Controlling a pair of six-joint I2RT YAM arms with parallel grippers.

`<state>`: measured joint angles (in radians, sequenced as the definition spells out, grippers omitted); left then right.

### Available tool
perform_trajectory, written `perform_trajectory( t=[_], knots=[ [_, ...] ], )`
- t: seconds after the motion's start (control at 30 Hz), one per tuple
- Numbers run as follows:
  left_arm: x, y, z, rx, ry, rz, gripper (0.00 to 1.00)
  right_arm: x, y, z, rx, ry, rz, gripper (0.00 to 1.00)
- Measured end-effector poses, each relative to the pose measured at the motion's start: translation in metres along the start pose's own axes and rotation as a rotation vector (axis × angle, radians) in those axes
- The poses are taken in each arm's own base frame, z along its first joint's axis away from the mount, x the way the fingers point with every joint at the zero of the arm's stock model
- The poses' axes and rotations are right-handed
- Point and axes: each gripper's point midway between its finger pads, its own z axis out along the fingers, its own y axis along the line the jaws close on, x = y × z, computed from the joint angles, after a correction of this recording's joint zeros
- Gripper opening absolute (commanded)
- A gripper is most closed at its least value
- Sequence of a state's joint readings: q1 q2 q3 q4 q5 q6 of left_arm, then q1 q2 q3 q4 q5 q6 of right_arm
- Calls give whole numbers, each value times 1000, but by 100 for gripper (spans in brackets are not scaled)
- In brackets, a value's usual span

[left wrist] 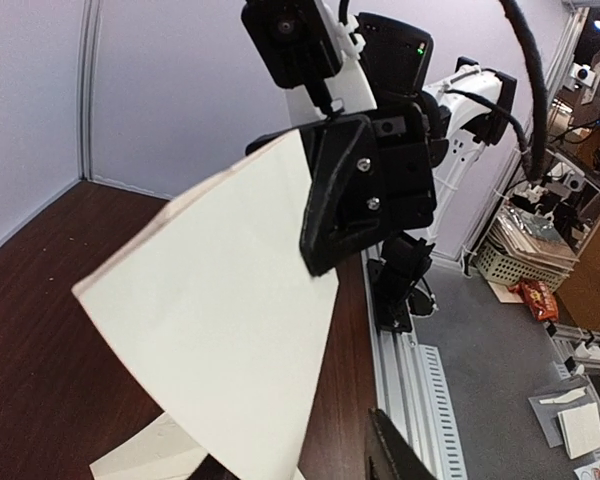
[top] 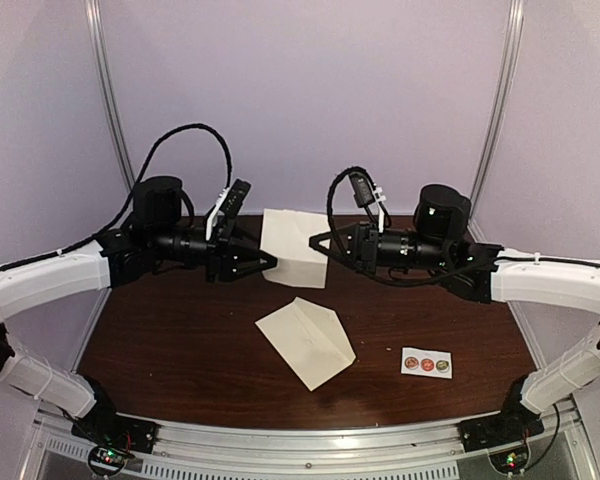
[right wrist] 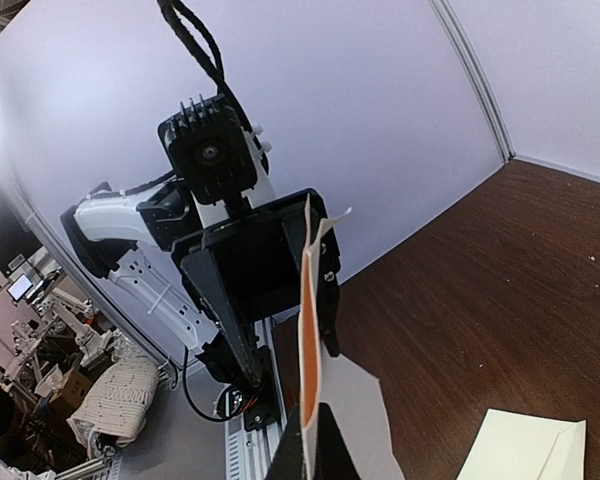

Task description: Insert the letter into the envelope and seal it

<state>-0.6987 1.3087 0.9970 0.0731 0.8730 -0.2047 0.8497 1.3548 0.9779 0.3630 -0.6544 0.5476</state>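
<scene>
The letter [top: 293,246], a folded cream sheet, hangs in the air between the two arms above the back of the table. My right gripper [top: 315,241] is shut on its right edge; in the right wrist view the letter [right wrist: 307,330] runs edge-on up from the closed gripper [right wrist: 315,445]. My left gripper [top: 270,263] is open at the sheet's left side, with the paper between its spread jaws. In the left wrist view the letter [left wrist: 220,330] fills the middle and both fingertips show. The envelope [top: 306,342] lies flat on the table below.
A small white strip of round stickers [top: 426,363] lies at the table's front right. A corner of the envelope [right wrist: 532,447] shows in the right wrist view. The metal rail [top: 310,440] with both arm bases runs along the near edge.
</scene>
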Motion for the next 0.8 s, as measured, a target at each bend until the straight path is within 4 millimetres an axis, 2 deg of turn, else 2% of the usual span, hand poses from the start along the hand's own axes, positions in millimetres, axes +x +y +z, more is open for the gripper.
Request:
perform_trajectory(
  t=[0.17,0.23,0.33,0.43,0.63,0.73,0.8],
  knots=[
    [5,-2,4,24,16,-11,6,1,3,3,-7,8,-4,0],
    [6,-3,4,29,18,-15,0,1,3,3,-5,7,-8,13],
    [5,-3,4,33,18,-17,0,1,2,3,1,8,-17,35],
    [4,-3,3,30,14,-19,0,1,2,3,1,6,-18,47],
    [-8,-9,-5,4,-35,11,0,14,-2,1,-13,3,2,50],
    [-18,-14,-10,0,-67,36,0,26,-4,2,-40,10,40,39],
    [-22,-15,-11,-2,-81,47,0,34,-3,6,-62,21,64,36]
  ],
)
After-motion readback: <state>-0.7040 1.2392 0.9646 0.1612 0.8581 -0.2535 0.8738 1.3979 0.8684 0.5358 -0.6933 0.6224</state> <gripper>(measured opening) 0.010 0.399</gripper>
